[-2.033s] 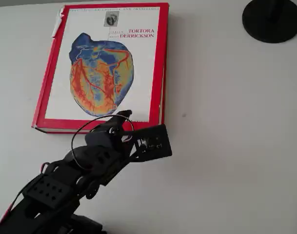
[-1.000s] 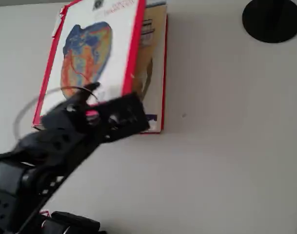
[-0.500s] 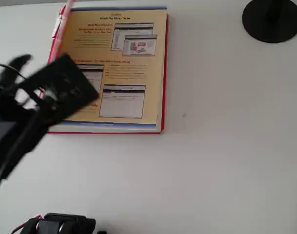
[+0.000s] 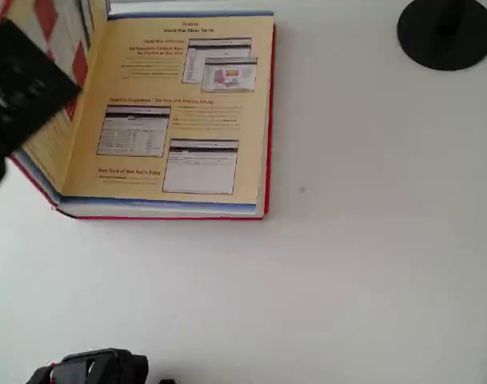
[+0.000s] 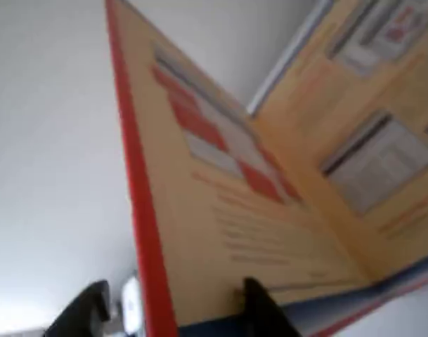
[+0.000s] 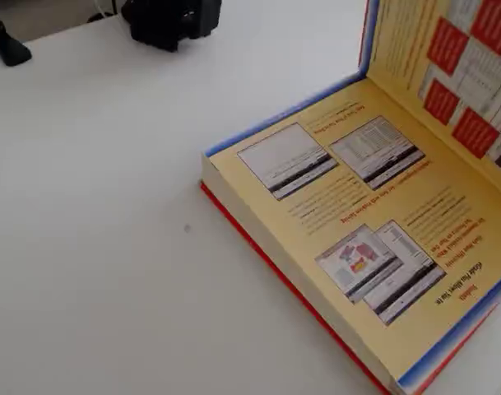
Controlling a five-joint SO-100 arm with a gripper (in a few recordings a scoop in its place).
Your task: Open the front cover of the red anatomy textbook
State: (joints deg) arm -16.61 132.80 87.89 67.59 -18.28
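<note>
Red-edged front cover point(image 5: 199, 203) raised — fingers point(image 5: 259, 305) blurred, cropped at edge.

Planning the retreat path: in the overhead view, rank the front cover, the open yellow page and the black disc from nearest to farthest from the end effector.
1. front cover, raised at the left, right at the end effector.
2. yellow page, lying flat, left of centre.
3. black disc, top right corner.

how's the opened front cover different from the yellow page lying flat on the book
The front cover stands raised at an angle; the flat page lies on the book block. The cover's inner side carries red boxes; the page carries screenshots with orange headings. Both are pale yellow.
</note>
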